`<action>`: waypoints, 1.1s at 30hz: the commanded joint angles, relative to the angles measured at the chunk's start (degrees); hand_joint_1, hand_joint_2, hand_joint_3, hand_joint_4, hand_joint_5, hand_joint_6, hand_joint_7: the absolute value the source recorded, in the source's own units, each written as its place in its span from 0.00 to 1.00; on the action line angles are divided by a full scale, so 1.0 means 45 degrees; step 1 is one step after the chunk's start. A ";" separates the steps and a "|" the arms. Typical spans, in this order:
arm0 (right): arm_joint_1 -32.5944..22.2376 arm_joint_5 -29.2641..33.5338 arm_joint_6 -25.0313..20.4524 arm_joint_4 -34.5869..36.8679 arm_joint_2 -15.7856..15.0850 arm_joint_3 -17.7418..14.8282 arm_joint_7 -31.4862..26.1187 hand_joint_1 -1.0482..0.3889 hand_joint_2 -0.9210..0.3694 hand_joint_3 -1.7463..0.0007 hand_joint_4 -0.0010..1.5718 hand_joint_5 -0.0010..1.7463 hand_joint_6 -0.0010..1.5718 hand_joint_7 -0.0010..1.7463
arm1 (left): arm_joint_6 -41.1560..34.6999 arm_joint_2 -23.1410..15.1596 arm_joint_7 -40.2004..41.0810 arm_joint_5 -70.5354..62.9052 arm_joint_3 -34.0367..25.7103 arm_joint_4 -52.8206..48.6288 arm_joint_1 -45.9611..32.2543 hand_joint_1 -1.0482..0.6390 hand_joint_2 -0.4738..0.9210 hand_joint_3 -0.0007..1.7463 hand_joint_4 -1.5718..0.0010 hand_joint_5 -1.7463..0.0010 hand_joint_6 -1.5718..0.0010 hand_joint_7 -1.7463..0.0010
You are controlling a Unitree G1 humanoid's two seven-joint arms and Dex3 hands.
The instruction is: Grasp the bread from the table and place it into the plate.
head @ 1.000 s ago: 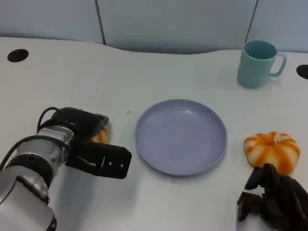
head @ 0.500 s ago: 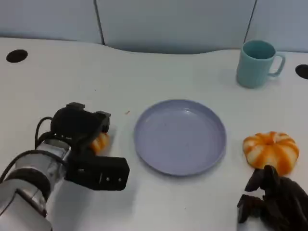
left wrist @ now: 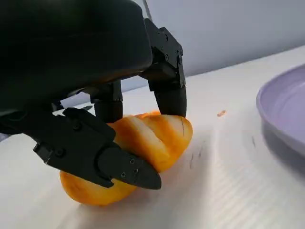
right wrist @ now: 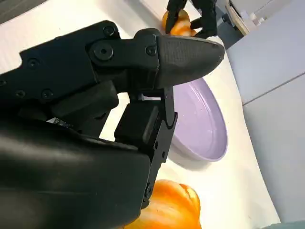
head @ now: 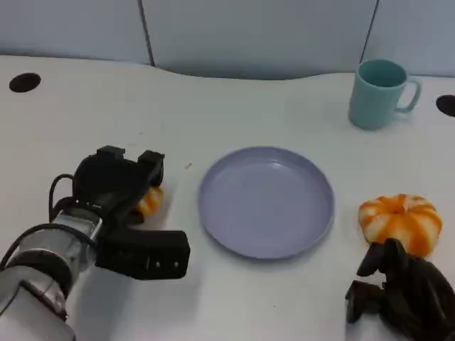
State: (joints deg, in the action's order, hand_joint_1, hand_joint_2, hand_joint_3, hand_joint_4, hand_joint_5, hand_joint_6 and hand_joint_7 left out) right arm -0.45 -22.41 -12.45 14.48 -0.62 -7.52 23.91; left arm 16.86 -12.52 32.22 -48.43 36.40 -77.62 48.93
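Left hand [head: 121, 186] down over small orange bread roll [left wrist: 138, 148], fingers [left wrist: 167, 90] closed round it, thumb pressing near side. Roll rests on table [head: 85, 121], just left of lilac plate [head: 266, 201]. Grasp looks made; lift and transfer to plate left. Right hand [head: 402, 295] idle beside pumpkin-shaped bun [head: 402, 222], fingers curled, holding nothing

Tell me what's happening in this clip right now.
The robot's left hand has its black fingers closed around an orange, loaf-shaped bread roll, which rests on the white table left of the empty lavender round plate. The right hand sits idle with curled fingers near a round orange-and-white striped bun. A teal mug stands at the far right. No bread is in the plate yet.
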 commanded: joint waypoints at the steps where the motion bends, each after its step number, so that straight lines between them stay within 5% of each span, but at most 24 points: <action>1: -0.0090 0.0220 0.0091 0.0466 -0.0067 0.0044 -0.0082 0.40 0.00 0.74 0.83 0.69 0.78 0.59 | 0.0520 -0.0213 0.0846 0.0399 -0.0415 0.0172 0.0364 0.51 0.98 0.25 0.51 0.00 0.67 0.00; 3: -0.0124 0.0300 0.0356 0.0561 -0.0059 0.0097 0.0014 0.40 0.00 0.75 0.84 0.68 0.78 0.59 | 0.0847 -0.0168 0.1056 0.0471 -0.0502 0.0201 0.0333 0.51 0.97 0.25 0.51 0.00 0.66 0.00; 5: -0.0134 0.0295 0.0469 0.0625 -0.0052 0.0134 0.0092 0.41 0.00 0.73 0.83 0.69 0.77 0.60 | 0.1121 -0.0090 0.1263 0.0576 -0.0588 0.0235 0.0319 0.52 0.88 0.36 0.50 0.00 0.66 0.00; 6: -0.0131 0.0266 0.0418 0.0616 -0.0036 0.0133 0.0049 0.40 0.00 0.74 0.83 0.69 0.78 0.60 | 0.1198 -0.0054 0.1357 0.0608 -0.0606 0.0244 0.0321 0.51 0.86 0.37 0.50 0.00 0.64 0.07; 11: -0.0109 0.0269 0.0449 0.0671 -0.0062 0.0176 0.0061 0.40 0.00 0.75 0.83 0.69 0.78 0.60 | 0.1620 0.0310 0.1849 0.0745 -0.0727 0.0348 0.0494 0.51 0.84 0.37 0.50 0.00 0.62 0.13; 14: -0.0074 0.0265 0.0516 0.0766 -0.0128 0.0194 0.0174 0.41 0.00 0.73 0.82 0.69 0.77 0.59 | 0.2379 0.0999 0.2387 0.1034 -0.0982 0.0582 0.0852 0.55 0.71 0.59 0.47 0.00 0.60 0.01; 17: -0.0109 0.0201 0.0094 0.0479 -0.0086 0.0162 -0.0163 0.40 0.00 0.75 0.83 0.68 0.78 0.59 | 0.2883 0.1346 0.2580 0.0965 -0.0899 0.0682 0.1069 0.54 0.68 0.67 0.45 0.00 0.58 0.00; 23: -0.0160 0.0123 -0.0152 0.0350 -0.0118 0.0116 -0.0221 0.41 0.00 0.76 0.82 0.68 0.77 0.59 | 0.4441 0.1937 0.2923 0.0312 -0.0111 0.0860 0.1526 0.53 0.69 0.73 0.44 0.00 0.59 0.00; 33: -0.0242 0.0117 0.0016 0.0361 -0.0092 0.0156 -0.0053 0.41 0.00 0.75 0.81 0.69 0.74 0.62 | 0.5380 0.2444 0.0065 0.0256 0.0432 0.0677 0.2076 0.45 0.65 0.75 0.38 0.00 0.50 0.00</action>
State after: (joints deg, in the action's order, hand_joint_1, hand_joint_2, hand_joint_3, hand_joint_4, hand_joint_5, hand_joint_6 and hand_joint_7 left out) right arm -0.08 -22.14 -11.39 15.09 -0.55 -6.64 23.91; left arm 40.52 -1.48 36.12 -47.83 38.34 -74.17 56.17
